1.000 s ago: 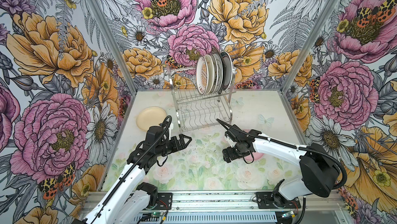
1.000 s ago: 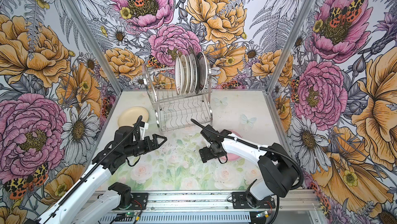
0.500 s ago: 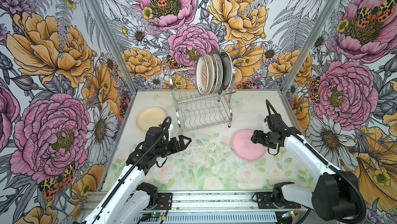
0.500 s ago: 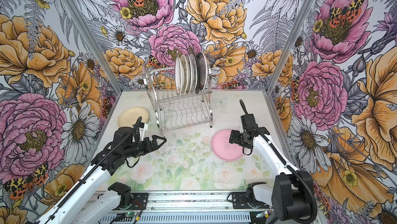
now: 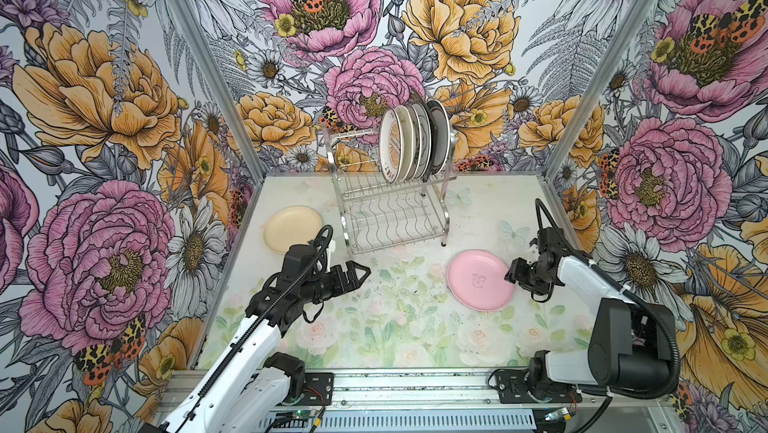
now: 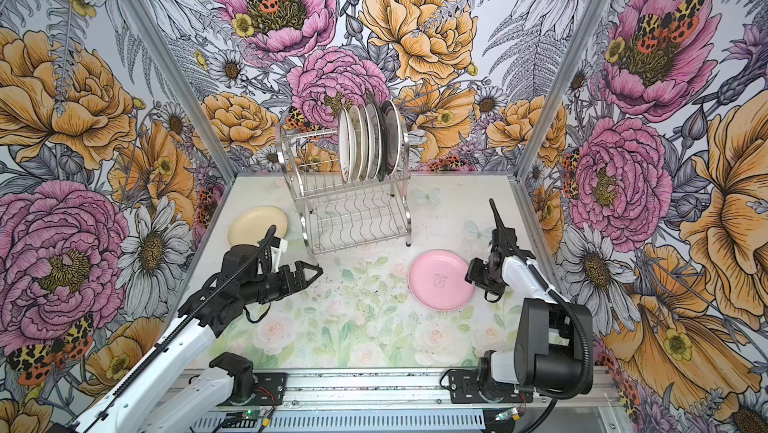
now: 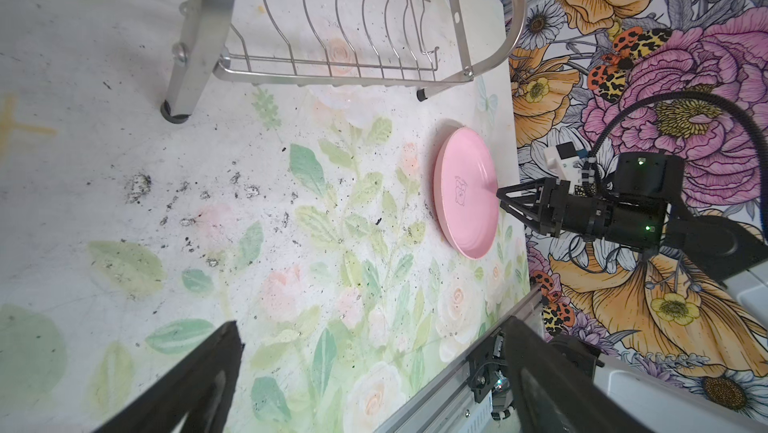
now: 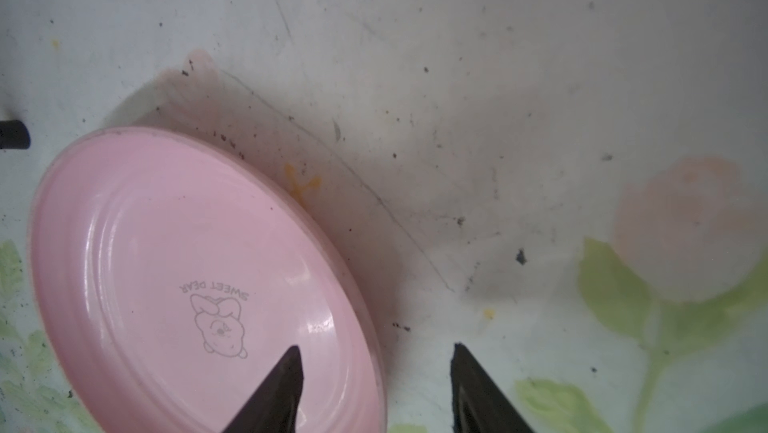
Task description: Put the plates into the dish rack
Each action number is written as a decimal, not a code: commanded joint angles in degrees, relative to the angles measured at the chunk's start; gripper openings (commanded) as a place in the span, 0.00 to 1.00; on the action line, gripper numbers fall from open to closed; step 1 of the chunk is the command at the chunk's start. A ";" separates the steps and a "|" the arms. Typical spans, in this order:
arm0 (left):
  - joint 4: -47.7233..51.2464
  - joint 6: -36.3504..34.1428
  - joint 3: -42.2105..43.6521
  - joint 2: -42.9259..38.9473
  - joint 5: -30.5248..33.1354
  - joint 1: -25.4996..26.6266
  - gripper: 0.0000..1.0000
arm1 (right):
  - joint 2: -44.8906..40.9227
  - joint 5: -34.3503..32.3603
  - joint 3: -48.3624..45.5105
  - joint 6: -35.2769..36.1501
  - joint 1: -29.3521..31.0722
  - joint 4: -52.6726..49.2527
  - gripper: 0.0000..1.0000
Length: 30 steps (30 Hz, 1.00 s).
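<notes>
Floral tabletop [image 5: 374,327], papered booth.
Pink plate [image 5: 480,280]: flat, right of centre, in front of dish rack [image 5: 390,219].
Right gripper [image 5: 510,276]: jaws apart astride its rim, probably since a flat plate offers only its edge.
Racked plates [image 5: 409,144]: on edge, upper tier.
Cream plate [image 5: 293,229]: flat, left.
Left gripper [image 5: 361,275]: spread wide, empty.

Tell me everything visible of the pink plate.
The pink plate is round, glossy and plastic-looking, with a raised rim and a bear outline under the words SWEET BEAR in its well. It lies flat, face up, on the table, in front of the dish rack's right end, apart from it. The right gripper straddles its right edge, jaws apart, one finger over the well, one outside; contact cannot be told.
</notes>
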<state>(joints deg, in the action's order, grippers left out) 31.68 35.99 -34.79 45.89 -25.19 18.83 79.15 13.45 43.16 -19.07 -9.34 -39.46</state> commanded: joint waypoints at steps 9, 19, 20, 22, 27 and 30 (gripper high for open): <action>-1.25 -1.18 0.07 0.83 -0.34 -0.28 0.99 | 4.72 0.55 0.55 2.38 1.41 3.78 0.36; -1.21 -0.84 0.10 0.08 -0.17 -0.33 0.99 | 6.58 -0.33 1.23 2.76 3.26 4.05 0.14; -1.26 -0.75 0.12 -0.01 -0.16 -0.35 0.99 | 6.71 -0.37 1.32 2.72 3.53 3.98 0.12; -1.22 -0.66 0.08 -0.14 -0.23 -0.31 0.99 | 6.70 -0.53 1.40 2.72 3.94 3.97 0.07; -1.25 -0.48 0.15 -0.54 -0.22 -0.21 0.99 | 5.47 -0.49 1.40 2.41 5.30 3.45 0.00; -1.27 -0.49 0.16 -0.54 -0.30 -0.24 0.99 | 3.76 -0.22 1.25 1.76 6.37 2.27 0.00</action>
<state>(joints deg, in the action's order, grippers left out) 31.48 36.01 -34.79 46.06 -25.17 18.83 84.44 15.11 43.79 -16.88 -4.38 -36.32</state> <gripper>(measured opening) 0.986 0.091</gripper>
